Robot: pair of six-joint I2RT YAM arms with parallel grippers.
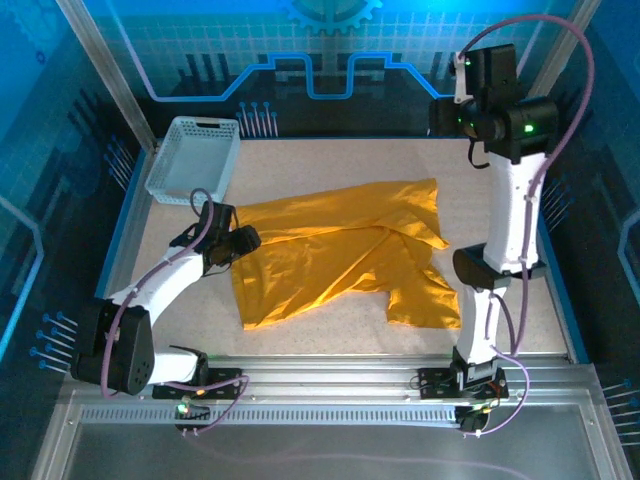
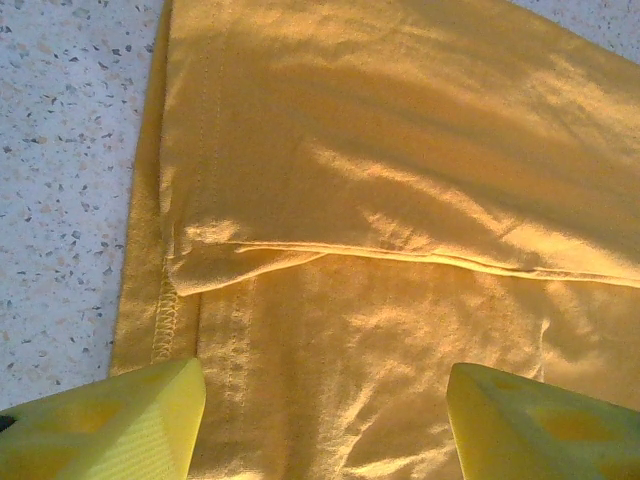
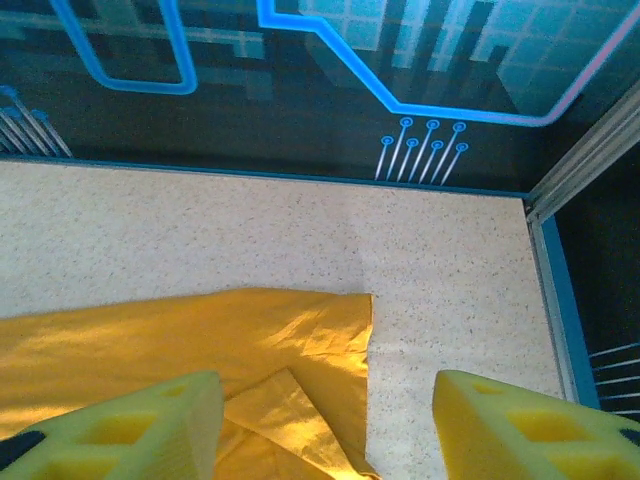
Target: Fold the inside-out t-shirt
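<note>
Since the inside-out t-shirt (image 1: pixel 340 255) lies loosely spread and rumpled on the desk (image 1: pixel 330 170), with one flap doubled over across its middle and no neat fold made, I judge the work to be at the flattening and arranging step, before the first true fold

Directly ahead of the left gripper (image 2: pixel 325 370) the cloth shows a stitched hem (image 2: pixel 165 310) running away from its left finger, and a folded-over edge crosses between the two fingers a little further out. That gripper sits low at the shirt's left border with its fingers apart and nothing pinched between them; whether the tips touch the fabric I cannot tell

Below and ahead of the right gripper (image 3: pixel 320 385), the shirt's far right corner (image 3: pixel 340 320) lies flat, with bare desk beyond it and to the gripper's right. This gripper hangs well above the cloth, its fingers also apart and empty

A sensible next move would call for each gripper to take a single layer at an edge or corner and draw the creased flap out smooth, minding not to catch both layers at once

No print, lettering, brand or label can be read on the shirt; only plain yellow shows. A light grey basket (image 1: pixel 195 160) stands beyond the left gripper, near the shirt but apart from it, and the blue patterned backdrop carries no words
</note>
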